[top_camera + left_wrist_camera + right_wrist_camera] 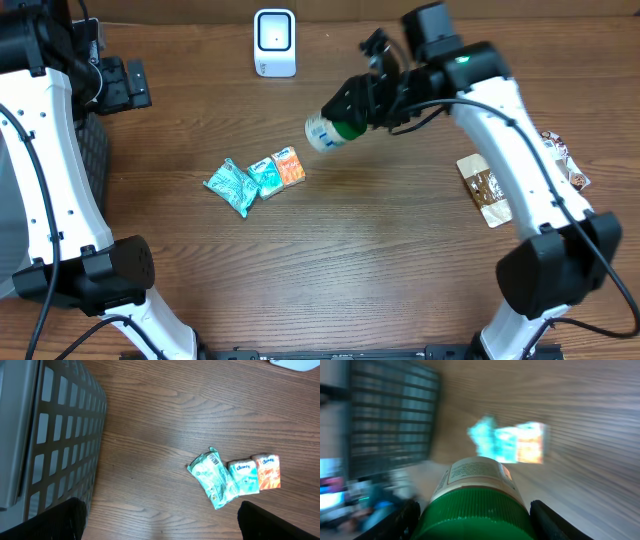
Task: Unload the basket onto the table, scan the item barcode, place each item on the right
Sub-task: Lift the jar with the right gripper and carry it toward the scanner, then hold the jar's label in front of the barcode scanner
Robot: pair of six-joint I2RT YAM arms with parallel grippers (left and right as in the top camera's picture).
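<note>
Since the bottle is a rigid, smooth plastic cylinder, probably light, it may slip if pinched on the label; the ribbed green cap offers the surer hold. The right gripper is clamped on that cap, holding the bottle above the bench, short of the scanner at the far edge. The left gripper stands wide apart, empty, near the left edge.

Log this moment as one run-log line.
task: scan barcode | right gripper: shut on green-capped bottle, short of scanner | left gripper: open, empty | packets: on table
</note>
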